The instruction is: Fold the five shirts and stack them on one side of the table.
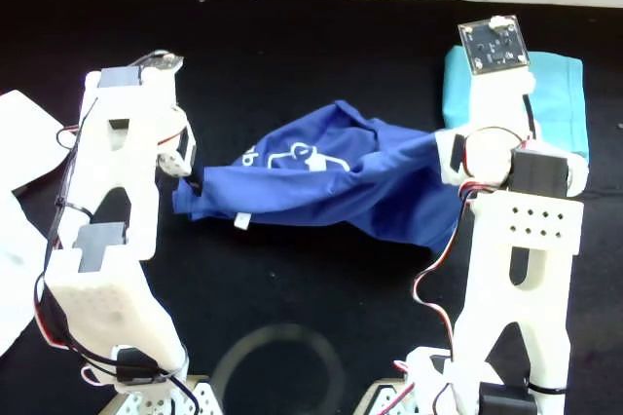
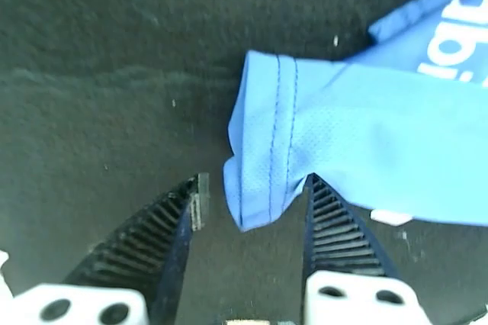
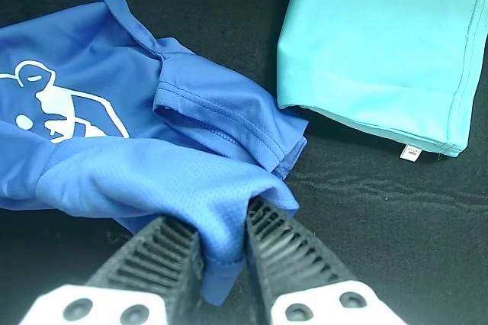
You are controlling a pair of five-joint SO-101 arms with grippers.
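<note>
A dark blue shirt (image 1: 331, 176) with a white print lies crumpled and stretched across the middle of the black table. My right gripper (image 3: 223, 222) is shut on a fold of it at its right end (image 1: 443, 157). My left gripper (image 2: 253, 181) is open at the shirt's left end (image 1: 190, 186), and a hemmed corner (image 2: 263, 165) sits between the two fingers without being pinched. A folded light turquoise shirt (image 1: 560, 94) lies flat at the far right, just beyond my right gripper, and it also appears in the right wrist view (image 3: 381, 50).
White shirts (image 1: 19, 128) lie bunched at the table's left edge, with more white cloth (image 1: 12, 279) nearer the front. Both arm bases stand at the front edge. Bare black tabletop (image 1: 292, 55) stretches along the back.
</note>
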